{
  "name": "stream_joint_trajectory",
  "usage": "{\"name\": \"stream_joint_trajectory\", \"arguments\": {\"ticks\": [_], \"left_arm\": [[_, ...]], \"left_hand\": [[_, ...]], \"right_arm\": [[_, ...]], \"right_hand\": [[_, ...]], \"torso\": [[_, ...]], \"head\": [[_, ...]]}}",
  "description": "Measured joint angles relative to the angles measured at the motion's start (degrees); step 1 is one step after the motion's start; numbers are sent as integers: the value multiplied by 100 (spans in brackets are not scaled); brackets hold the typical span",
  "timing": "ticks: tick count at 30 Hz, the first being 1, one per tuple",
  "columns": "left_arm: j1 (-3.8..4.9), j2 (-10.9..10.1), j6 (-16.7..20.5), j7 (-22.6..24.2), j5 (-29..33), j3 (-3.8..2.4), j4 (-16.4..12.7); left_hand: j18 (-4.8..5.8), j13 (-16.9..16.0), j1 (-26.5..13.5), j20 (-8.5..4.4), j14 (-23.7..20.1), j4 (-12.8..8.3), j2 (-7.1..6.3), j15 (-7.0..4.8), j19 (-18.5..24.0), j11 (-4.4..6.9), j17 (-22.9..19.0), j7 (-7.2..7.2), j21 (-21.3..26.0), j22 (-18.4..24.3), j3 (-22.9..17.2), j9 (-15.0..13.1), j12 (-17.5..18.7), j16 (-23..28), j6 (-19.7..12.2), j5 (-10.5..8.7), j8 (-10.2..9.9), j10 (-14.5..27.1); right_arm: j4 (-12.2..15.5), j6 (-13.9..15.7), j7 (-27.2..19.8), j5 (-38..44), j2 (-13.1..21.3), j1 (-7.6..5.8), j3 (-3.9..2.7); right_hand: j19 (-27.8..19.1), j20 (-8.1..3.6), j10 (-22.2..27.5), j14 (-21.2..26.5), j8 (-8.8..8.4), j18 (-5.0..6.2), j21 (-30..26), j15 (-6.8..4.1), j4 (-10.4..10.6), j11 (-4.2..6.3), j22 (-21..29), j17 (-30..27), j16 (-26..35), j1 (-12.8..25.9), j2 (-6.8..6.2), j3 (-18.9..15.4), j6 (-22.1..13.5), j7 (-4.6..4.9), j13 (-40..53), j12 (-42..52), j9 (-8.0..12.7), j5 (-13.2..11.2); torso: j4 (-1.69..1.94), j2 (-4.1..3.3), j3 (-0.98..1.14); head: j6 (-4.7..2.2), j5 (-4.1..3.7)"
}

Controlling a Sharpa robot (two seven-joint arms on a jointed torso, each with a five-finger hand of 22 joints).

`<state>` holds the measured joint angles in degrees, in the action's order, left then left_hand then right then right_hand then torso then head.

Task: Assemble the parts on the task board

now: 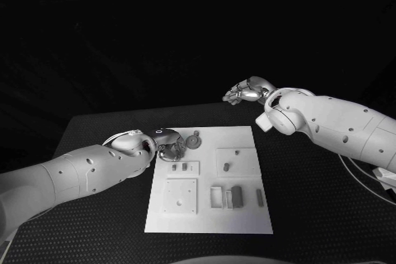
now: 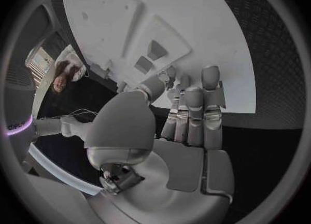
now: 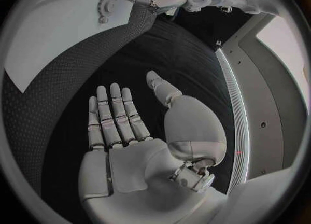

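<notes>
White board [image 1: 244,218] on black table [image 1: 313,218], head view: we see the left hand [image 1: 165,144] at the board's far left corner, just beside the gear [image 1: 193,141]; whether it pinches anything we cannot tell. The right hand [image 1: 246,92] hangs well apart. Left wrist view: fingers [image 2: 194,112] pressed together over the board edge. Right wrist view: right fingers [image 3: 115,112] straight, holding nothing, off the board.

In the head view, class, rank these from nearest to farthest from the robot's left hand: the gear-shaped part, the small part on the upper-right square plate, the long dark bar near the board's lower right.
1. Gear-shaped part: beside the left hand, at the task board's top-left.
2. Small part: on the upper-right plate.
3. Long dark bar: lower right, farthest.
</notes>
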<state>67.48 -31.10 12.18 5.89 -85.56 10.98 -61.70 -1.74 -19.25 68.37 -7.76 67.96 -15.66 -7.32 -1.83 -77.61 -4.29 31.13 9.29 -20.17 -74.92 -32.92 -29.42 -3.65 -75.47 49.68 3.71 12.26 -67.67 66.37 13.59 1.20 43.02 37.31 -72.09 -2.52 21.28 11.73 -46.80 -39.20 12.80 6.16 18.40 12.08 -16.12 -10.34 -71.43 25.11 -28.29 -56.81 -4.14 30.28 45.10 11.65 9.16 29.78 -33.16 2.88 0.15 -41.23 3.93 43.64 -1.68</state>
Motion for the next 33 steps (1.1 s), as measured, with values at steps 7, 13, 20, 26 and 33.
{"name": "stream_joint_trajectory", "arguments": {"ticks": [7,13,20,26,33], "left_arm": [[16,-211,-93,-54,25,-39,86],[14,-362,-189,-112,256,-171,372],[168,-702,-224,-163,1388,-360,397],[466,-1109,-219,-145,2288,-376,14],[595,-1519,-226,-32,3507,-372,-597]], "left_hand": [[-7,-1,20,32,-23,0,-20,23,9,39,0,-23,25,0,0,0,-2,0,5,0,13,65],[-48,7,20,94,-154,13,-20,70,53,-38,-62,-9,88,1,-13,-9,-6,136,81,0,102,142],[-54,-56,-67,198,-508,152,2,92,502,-130,-363,24,526,119,-70,-3,-24,789,108,0,138,154],[-142,-102,-143,325,-841,172,-23,161,966,-143,-711,43,1150,578,-90,0,-24,1635,88,-23,205,62],[-179,-120,-182,499,-1366,96,-61,419,1651,-229,-936,64,1643,1211,-46,0,-24,2627,46,-23,284,1]], "right_arm": [[-100,-3,-41,58,9,4,0],[-236,-125,-114,469,40,14,0],[-225,-490,-143,1574,163,80,144],[106,-637,-137,2439,401,94,324],[563,-498,-217,3243,664,245,517]], "right_hand": [[2,-2,0,-31,29,0,0,-31,-62,0,-11,-3,-78,-185,62,97,0,0,-23,33,0,0],[84,0,0,-104,66,1,0,-61,-56,0,-12,7,-111,-309,52,105,0,0,-32,62,0,0],[756,-49,-517,-783,144,229,167,-349,-73,211,22,132,-460,-482,14,153,140,-76,-7,245,-21,0],[1601,-103,-965,-1596,252,505,372,-730,-65,367,134,297,-810,-533,65,211,319,-154,-68,170,-32,0],[2181,-115,-1337,-2085,317,717,377,-972,-72,473,292,426,-941,-761,112,295,460,-192,-151,-52,-31,0]], "torso": [[-1,1,0],[0,4,-1],[10,5,-7],[14,6,-7],[24,19,-13]], "head": [[-15,-12],[-54,-53],[-108,-146],[-157,-203],[-189,-208]]}}
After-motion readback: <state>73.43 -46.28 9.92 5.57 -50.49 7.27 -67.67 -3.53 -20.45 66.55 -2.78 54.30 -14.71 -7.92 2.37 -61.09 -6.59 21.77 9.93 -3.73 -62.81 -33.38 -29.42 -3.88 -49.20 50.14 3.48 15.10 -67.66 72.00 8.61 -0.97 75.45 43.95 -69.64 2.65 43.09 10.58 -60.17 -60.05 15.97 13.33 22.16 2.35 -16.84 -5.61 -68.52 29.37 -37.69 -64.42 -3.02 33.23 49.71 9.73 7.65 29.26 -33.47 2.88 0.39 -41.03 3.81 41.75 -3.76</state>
